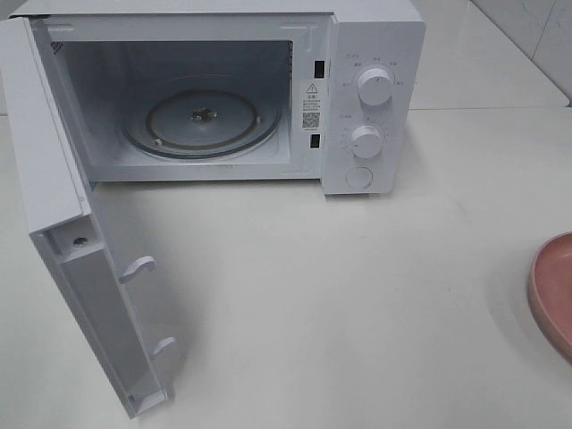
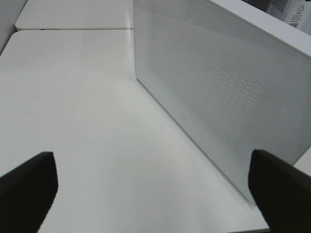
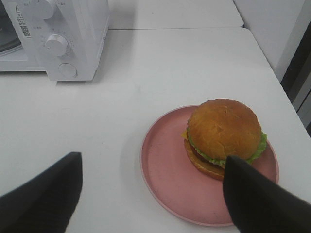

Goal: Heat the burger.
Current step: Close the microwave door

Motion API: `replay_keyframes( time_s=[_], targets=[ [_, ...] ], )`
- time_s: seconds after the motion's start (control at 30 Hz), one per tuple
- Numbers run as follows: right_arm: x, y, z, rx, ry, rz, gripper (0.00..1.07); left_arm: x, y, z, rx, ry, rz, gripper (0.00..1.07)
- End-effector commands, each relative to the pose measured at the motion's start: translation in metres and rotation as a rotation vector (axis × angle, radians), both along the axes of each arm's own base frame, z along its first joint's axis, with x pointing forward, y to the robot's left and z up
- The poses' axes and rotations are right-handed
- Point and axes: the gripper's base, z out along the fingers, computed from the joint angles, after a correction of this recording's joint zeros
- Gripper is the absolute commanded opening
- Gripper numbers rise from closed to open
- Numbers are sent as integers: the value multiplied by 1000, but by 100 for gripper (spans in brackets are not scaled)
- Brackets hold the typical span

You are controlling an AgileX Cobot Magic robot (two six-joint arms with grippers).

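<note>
- The microwave door (image 1: 67,268) hangs swung wide at the left, beside the left end effector (image 2: 150,189), which is released and grasps nothing.
- The microwave (image 1: 371,98) stands on the white desk (image 1: 340,304), its glass turntable (image 1: 201,121) bare.
- The burger (image 3: 223,136) sits on the pink plate (image 3: 165,170) at the right, off-centre.
- The right end effector (image 3: 150,194) hovers over the plate, released.

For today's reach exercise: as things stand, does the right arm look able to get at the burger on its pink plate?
Probably yes. The right gripper hangs open just above the burger and its pink plate, with only bare table around them and nothing in between.
</note>
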Motion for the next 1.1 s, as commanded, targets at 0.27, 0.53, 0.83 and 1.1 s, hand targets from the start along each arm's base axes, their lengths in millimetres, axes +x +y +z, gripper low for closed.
replay_keyframes(
  time_s=[0.27, 0.53, 0.83, 1.1],
  targets=[
    [-4, 0, 0, -5, -33, -4, 76, 0, 0, -1, -4, -4, 0, 100],
    [-4, 0, 0, -5, -33, -4, 76, 0, 0, -1, -4, -4, 0, 100],
    [-4, 0, 0, -5, -33, -4, 76, -1, 0, 2, -24, -23, 9, 100],
    [-4, 0, 0, -5, -33, -4, 76, 2, 3, 21, -70, -166, 65, 83]
  ],
)
